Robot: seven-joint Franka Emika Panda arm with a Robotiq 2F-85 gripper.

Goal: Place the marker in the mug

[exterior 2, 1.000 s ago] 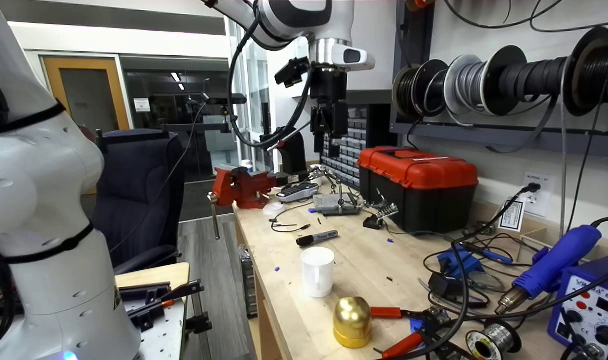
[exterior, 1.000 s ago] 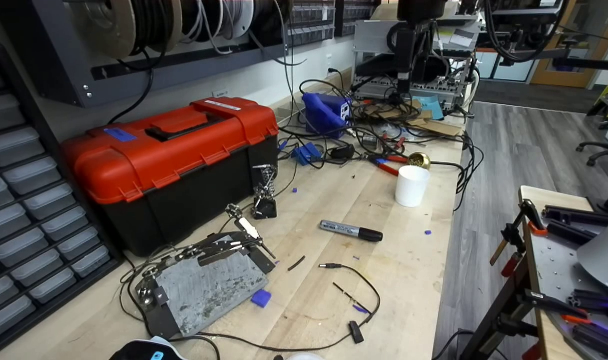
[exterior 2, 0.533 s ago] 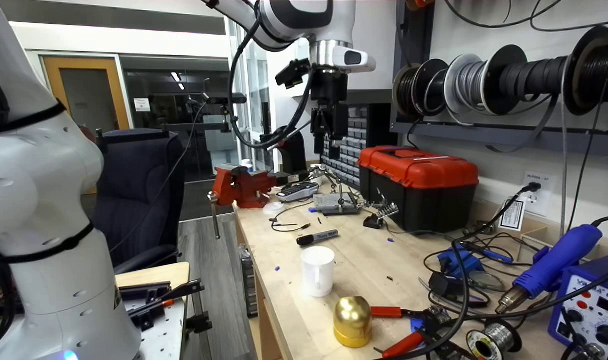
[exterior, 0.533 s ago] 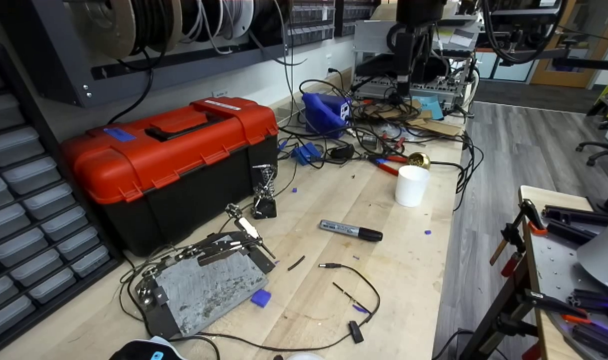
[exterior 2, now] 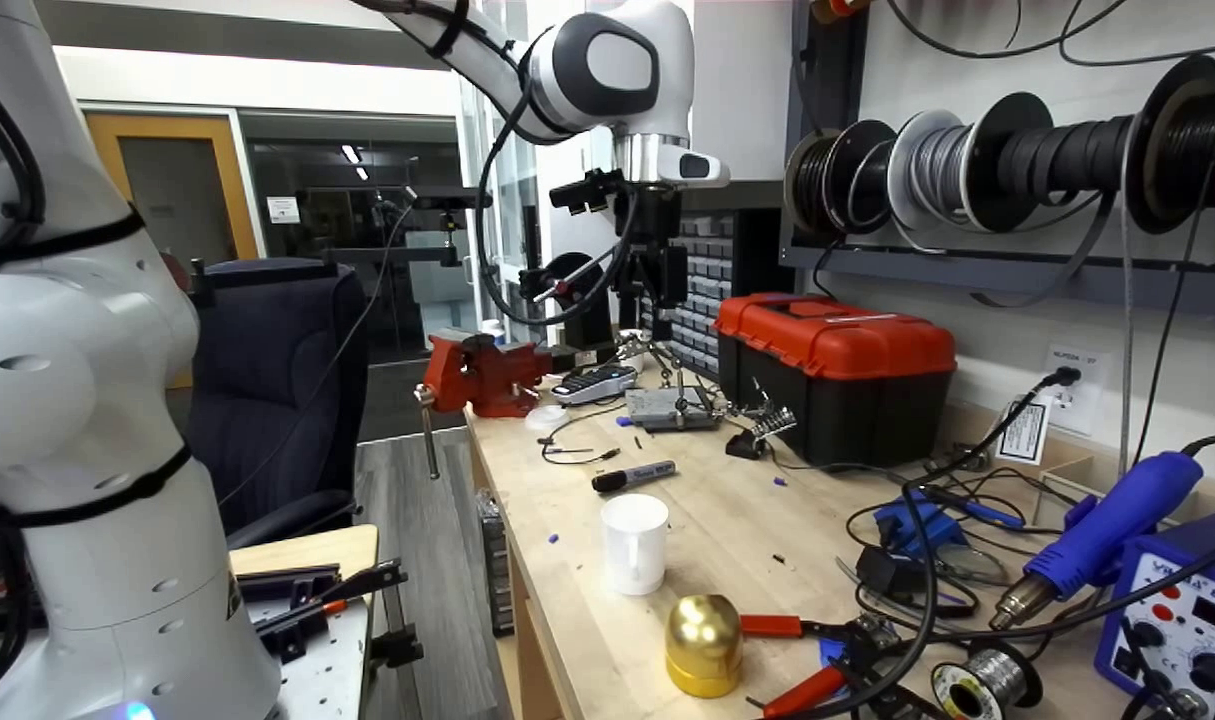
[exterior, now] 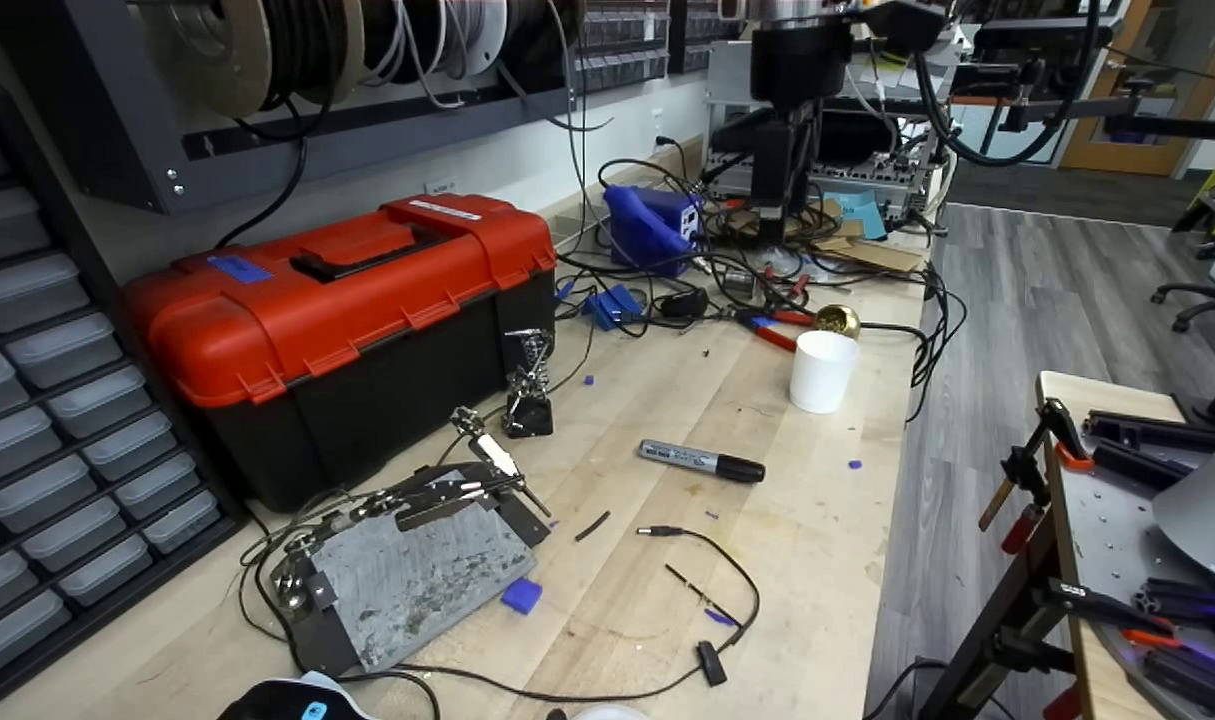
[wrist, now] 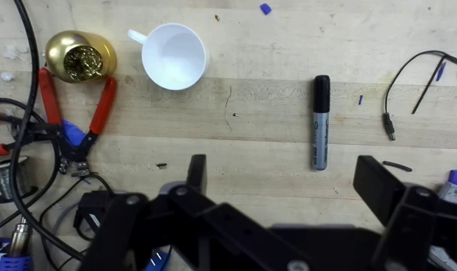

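While your gripper [wrist: 283, 175] hangs well above the workbench [wrist: 251, 162], its fingers [wrist: 378, 192] stand wide apart at the bottom of the wrist view, workbench showing between them! Past the tips and well apart from them, right of centre, your marker [wrist: 321, 128] lies flat, black cap toward the top. Farther up, left of centre, the mug [wrist: 174, 56] stands upright, handle pointing left.

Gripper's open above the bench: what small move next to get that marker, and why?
I'd likely ease the open gripper toward the marker, rightward and toward the top of the wrist view, before lowering. There the marker lies right of midway between the jaws and mostly higher in the picture than their tips. Its length runs across the closing direction, so turning seems unnecessary.
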